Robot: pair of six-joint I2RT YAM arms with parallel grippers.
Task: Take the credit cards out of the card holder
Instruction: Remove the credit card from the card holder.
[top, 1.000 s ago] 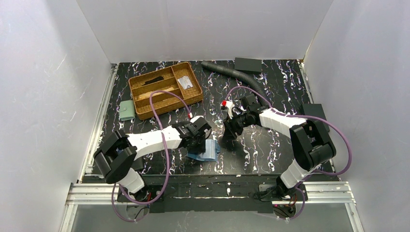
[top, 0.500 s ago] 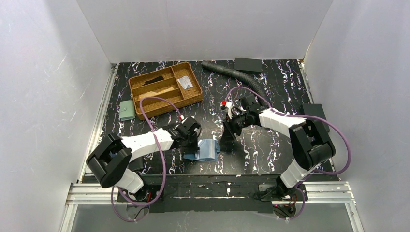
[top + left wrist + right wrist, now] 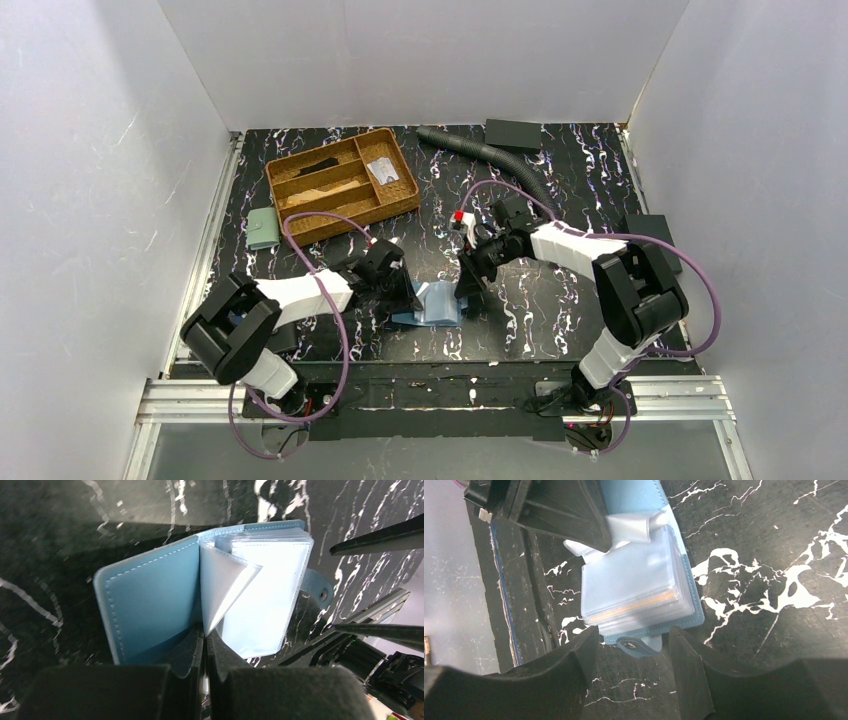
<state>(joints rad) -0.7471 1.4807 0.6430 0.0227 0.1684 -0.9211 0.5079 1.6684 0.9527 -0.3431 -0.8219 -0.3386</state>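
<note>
My left gripper (image 3: 205,636) pinches a clear sleeve (image 3: 226,580) of the open card holder (image 3: 145,605); right gripper (image 3: 631,634) spread open astride its snap tab (image 3: 636,647).

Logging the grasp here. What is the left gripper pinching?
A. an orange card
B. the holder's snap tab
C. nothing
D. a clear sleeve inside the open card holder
D: the left wrist view shows the left gripper closed on a folded clear sleeve of the open card holder.
</note>
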